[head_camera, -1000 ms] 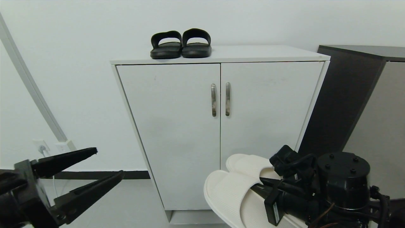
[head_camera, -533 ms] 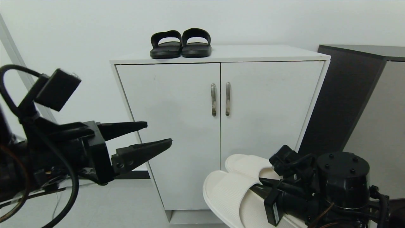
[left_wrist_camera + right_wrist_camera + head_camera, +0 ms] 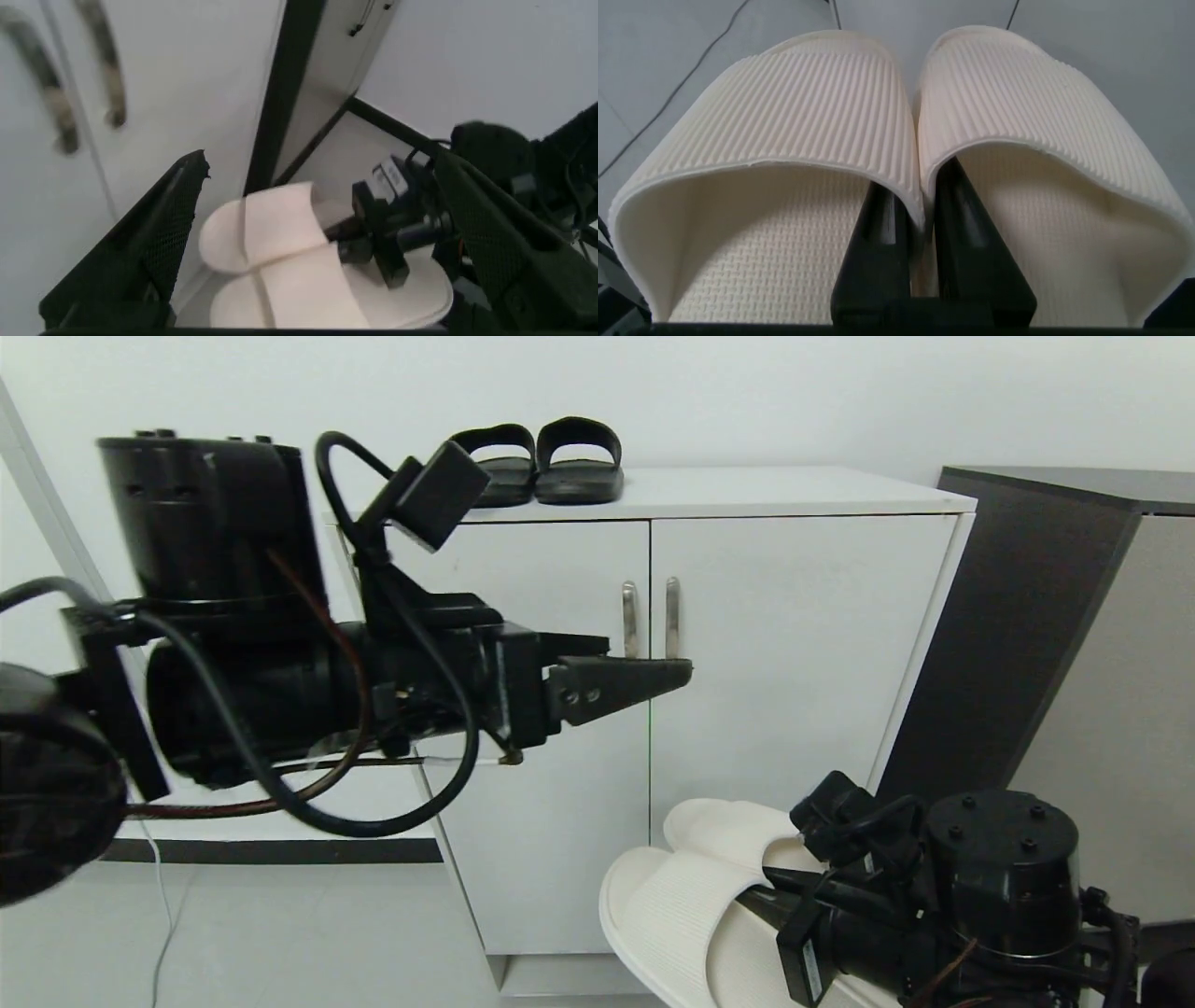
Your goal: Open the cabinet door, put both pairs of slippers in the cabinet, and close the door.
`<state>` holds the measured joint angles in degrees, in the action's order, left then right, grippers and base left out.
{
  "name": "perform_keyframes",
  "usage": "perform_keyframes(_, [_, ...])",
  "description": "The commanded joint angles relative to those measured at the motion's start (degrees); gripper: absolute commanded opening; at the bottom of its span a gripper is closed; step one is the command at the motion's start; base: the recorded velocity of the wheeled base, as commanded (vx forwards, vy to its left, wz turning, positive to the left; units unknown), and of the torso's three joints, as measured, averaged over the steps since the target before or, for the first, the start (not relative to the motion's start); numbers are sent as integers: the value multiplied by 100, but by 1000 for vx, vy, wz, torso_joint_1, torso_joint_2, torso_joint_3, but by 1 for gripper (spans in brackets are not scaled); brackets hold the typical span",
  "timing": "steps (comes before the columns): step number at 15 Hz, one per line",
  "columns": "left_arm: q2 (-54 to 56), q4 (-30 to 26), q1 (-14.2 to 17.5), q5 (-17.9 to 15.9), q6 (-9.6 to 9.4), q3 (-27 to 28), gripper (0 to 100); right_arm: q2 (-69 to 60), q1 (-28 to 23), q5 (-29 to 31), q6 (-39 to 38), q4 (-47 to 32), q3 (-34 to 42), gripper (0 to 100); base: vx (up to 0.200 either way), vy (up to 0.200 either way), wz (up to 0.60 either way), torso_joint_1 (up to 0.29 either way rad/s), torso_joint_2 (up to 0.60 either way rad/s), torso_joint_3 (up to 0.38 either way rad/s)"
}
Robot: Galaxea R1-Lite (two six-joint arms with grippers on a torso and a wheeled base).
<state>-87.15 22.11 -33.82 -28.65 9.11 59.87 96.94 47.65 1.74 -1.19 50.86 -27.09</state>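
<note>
The white cabinet (image 3: 775, 644) has both doors shut, and its two metal handles (image 3: 670, 614) meet at the middle. A black pair of slippers (image 3: 579, 462) stands on its top, the left one partly hidden behind my left wrist's camera. My left gripper (image 3: 658, 665) is open and level with the handles, its tips just in front of them; the handles (image 3: 56, 107) also appear in the left wrist view beside the spread fingers (image 3: 173, 229). Low in front of the right door, my right gripper (image 3: 920, 229) is shut on the white pair of slippers (image 3: 691, 887), pinching their inner sides together.
A dark cabinet (image 3: 1018, 653) stands close against the white one's right side. A black baseboard (image 3: 280, 851) runs along the wall at the left, above open grey floor (image 3: 280, 933). A thin cable (image 3: 161, 905) hangs at the lower left.
My left arm has risen from the lower left and swung right, bringing its open gripper up to the door handles. The right gripper with the white slippers has hardly moved.
</note>
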Motion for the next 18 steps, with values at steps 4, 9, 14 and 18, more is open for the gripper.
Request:
perform_keyframes(4, [-1252, 39, -143, -80, 777, 1282, 100, 53, 7, -86, 5, 3, 37, 0, 0, 0, 0, 0, 0, 0])
perform_keyframes(9, [-1911, 390, 15, 8, 1225, 1712, 100, 71, 7, -113, 5, 3, 63, 0, 0, 0, 0, 0, 0, 0])
perform_keyframes(14, [-2201, 381, 332, 17, 1260, 1950, 100, 88, 7, -113, 5, 3, 54, 0, 0, 0, 0, 0, 0, 0])
perform_keyframes(18, [-2412, 381, 367, 202, 1251, 2161, 100, 88, -2, -113, 5, 3, 54, 0, 0, 0, 0, 0, 0, 0])
